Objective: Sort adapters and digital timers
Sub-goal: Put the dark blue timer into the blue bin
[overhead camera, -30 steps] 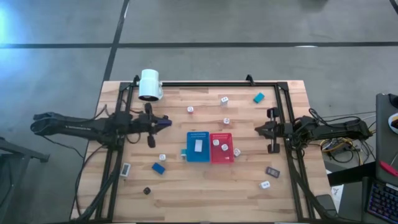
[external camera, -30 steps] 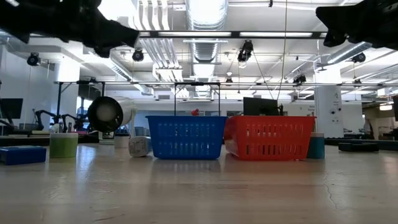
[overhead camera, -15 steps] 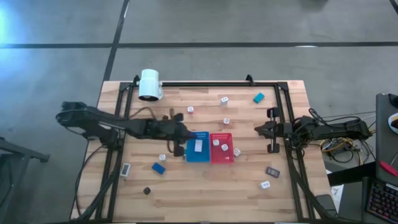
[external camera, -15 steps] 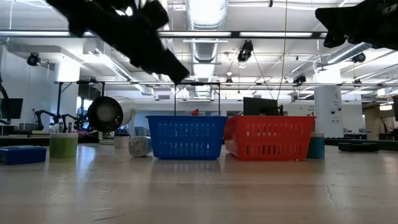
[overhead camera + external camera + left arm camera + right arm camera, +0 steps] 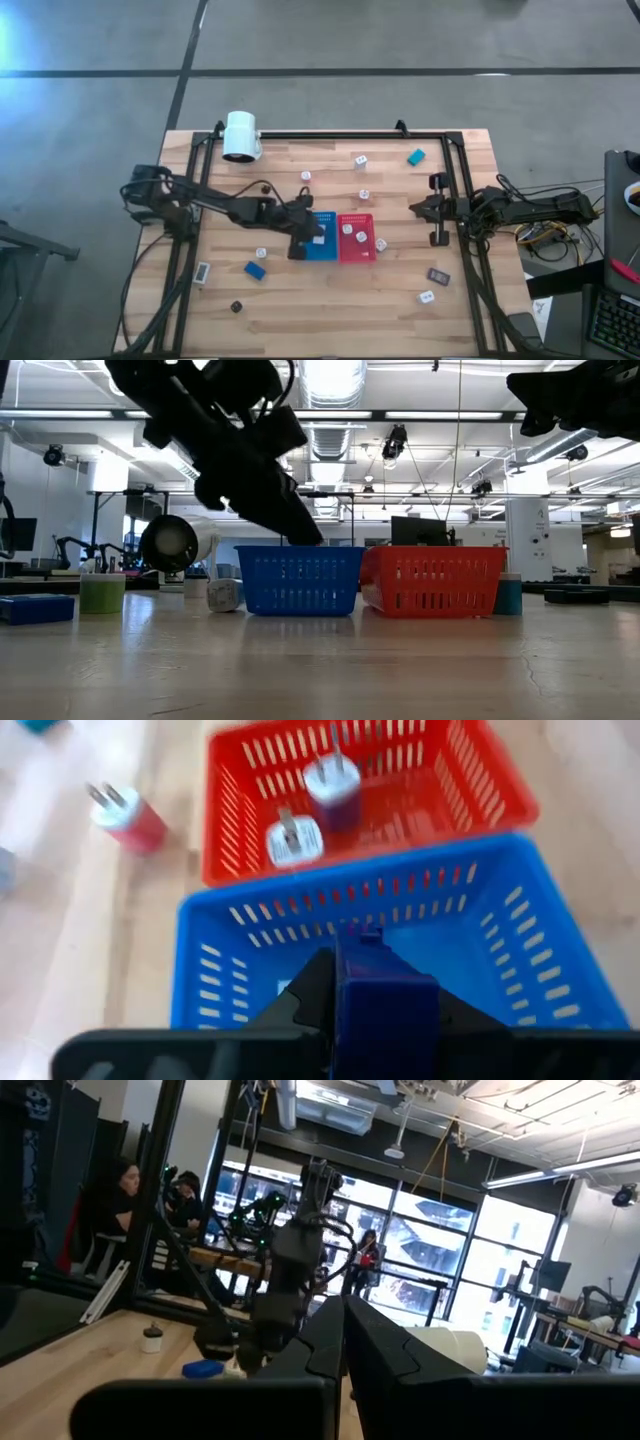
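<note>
Left jaws, clamped on a blue digital timer, have swung over the blue basket mid-counter, ready to drop; right jaws pressed shut.

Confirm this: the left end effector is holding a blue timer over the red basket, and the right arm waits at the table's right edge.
Not quite. The left end effector holds the blue timer over the blue basket, not the red basket beside it, as the left wrist view shows. The right end effector does wait at the table's right edge.
</note>
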`<state>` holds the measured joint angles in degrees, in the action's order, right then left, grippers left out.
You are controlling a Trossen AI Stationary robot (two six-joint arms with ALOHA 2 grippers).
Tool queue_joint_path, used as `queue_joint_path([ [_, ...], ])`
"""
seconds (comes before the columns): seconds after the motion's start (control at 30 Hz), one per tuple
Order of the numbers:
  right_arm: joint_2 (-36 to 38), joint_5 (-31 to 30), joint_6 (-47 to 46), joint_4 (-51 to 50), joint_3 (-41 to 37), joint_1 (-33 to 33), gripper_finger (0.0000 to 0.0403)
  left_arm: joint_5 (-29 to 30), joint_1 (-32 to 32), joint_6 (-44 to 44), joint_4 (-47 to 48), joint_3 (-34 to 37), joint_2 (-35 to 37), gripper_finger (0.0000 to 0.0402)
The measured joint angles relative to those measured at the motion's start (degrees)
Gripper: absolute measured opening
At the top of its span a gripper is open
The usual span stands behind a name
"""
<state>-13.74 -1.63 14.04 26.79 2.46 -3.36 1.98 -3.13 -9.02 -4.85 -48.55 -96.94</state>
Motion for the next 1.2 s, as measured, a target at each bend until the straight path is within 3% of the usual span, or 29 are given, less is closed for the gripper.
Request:
queue_joint_path([
  [0.33, -0.18, 0.02, 0.09, 0.12, 0.00, 0.02, 0.0008, -1.14, 0.08, -0.71, 6.68, -6.12, -5.53, 0.0050],
  [0.7, -0.59, 0.02, -0.09, 0.16, 0.00, 0.02, 0.0008, -1.14, 2.00, -1.50, 27.59, -20.87, -11.52, 0.0050],
  [1.2, -0.65, 0.07, -0.09, 0.15, 0.00, 0.00, 0.0008, -1.14, 3.12, -1.26, 33.37, -27.50, -18.09, 0.0064],
])
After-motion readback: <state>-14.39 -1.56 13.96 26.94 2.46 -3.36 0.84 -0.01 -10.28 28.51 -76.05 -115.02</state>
